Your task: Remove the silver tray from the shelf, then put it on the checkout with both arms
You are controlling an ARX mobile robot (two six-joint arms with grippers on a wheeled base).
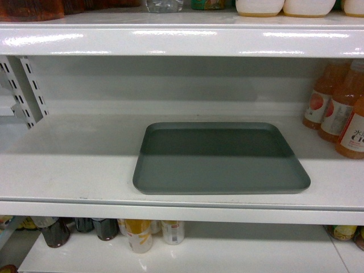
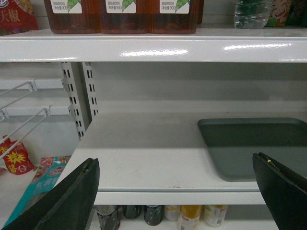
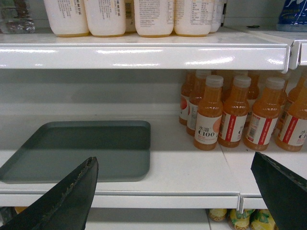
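Observation:
The tray (image 1: 219, 159) lies flat on the white shelf (image 1: 68, 170), grey-green and bare, near the front lip. Neither gripper shows in the head view. In the left wrist view the tray (image 2: 254, 143) sits to the right, and my left gripper (image 2: 175, 167) stands wide open in front of the shelf edge, holding nothing. The right wrist view has the tray (image 3: 81, 148) to the left. My right gripper (image 3: 172, 167) is wide open too, short of the shelf lip, with nothing between its fingers. The checkout is out of view.
Orange juice bottles (image 1: 341, 111) stand at the tray's right on the same shelf (image 3: 240, 115). A shelf board (image 1: 182, 40) hangs low above the tray. Perforated uprights (image 1: 25, 91) stand at the back left. Bottles and cans (image 1: 142, 233) stand on the shelf below.

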